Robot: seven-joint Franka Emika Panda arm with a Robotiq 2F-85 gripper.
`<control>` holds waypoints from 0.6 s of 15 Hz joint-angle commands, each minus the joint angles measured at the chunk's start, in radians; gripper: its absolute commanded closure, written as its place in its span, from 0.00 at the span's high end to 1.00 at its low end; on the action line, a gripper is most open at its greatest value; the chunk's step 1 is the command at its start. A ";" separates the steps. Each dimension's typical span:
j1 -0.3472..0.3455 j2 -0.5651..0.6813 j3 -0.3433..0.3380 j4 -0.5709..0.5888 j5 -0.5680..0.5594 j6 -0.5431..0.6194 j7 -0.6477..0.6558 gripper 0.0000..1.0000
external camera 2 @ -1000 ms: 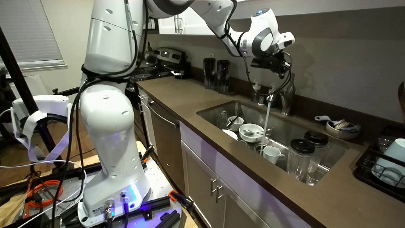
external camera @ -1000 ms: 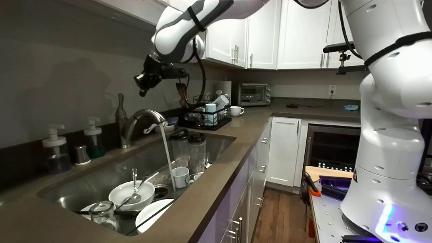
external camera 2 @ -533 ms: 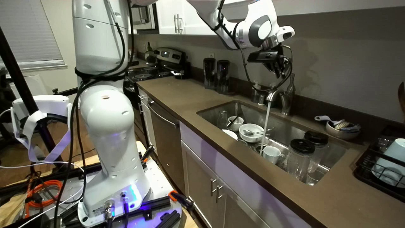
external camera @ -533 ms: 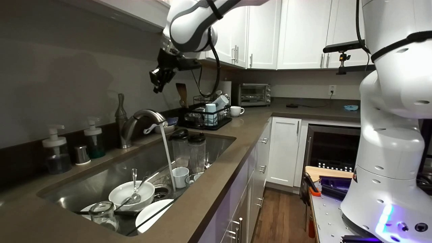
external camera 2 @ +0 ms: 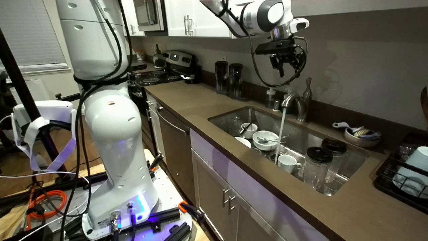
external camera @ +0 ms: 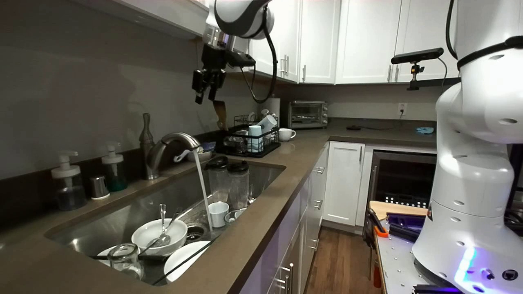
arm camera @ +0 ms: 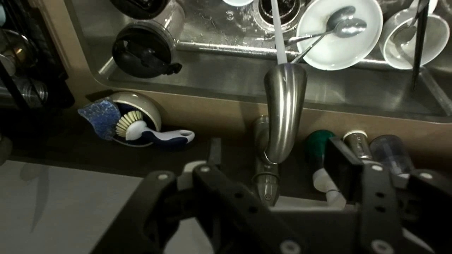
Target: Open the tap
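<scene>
The tap (external camera: 179, 139) is a brushed grey metal faucet with an arched spout, standing behind the sink in both exterior views. Water (external camera: 203, 190) pours from its spout into the sink. Its lever handle (external camera 2: 308, 87) points upward at the back. My gripper (external camera: 206, 99) hangs in the air well above the tap, fingers downward and spread apart. Looking down in the wrist view, the tap (arm camera: 286, 106) and the handle's tip (arm camera: 267, 192) appear between the separated fingers of the gripper (arm camera: 279, 155), with nothing held.
The sink (external camera 2: 234, 114) holds a white bowl (external camera 2: 265, 140), a mug (external camera 2: 287, 163) and dark-lidded blender cups (external camera 2: 317, 167). Soap bottles (external camera: 67, 183) stand beside the tap. A brush bowl (external camera 2: 361, 139) and a dish rack (external camera: 257, 149) lie on its other side. A wall (external camera: 73, 102) rises behind.
My gripper has opened from shut. It has swung to point downward and drawn away from the wall, shifting right in an exterior view. The water has kept running and the tap looks unmoved.
</scene>
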 commanded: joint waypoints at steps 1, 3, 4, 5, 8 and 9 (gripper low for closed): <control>-0.022 -0.058 0.010 -0.021 0.039 -0.115 -0.084 0.99; -0.025 -0.067 0.009 -0.014 0.055 -0.172 -0.112 1.00; -0.026 -0.072 0.008 -0.013 0.061 -0.194 -0.124 1.00; -0.027 -0.076 0.008 -0.012 0.070 -0.211 -0.136 1.00; -0.027 -0.085 0.006 -0.009 0.091 -0.252 -0.160 1.00; -0.027 -0.088 0.006 -0.009 0.091 -0.262 -0.163 1.00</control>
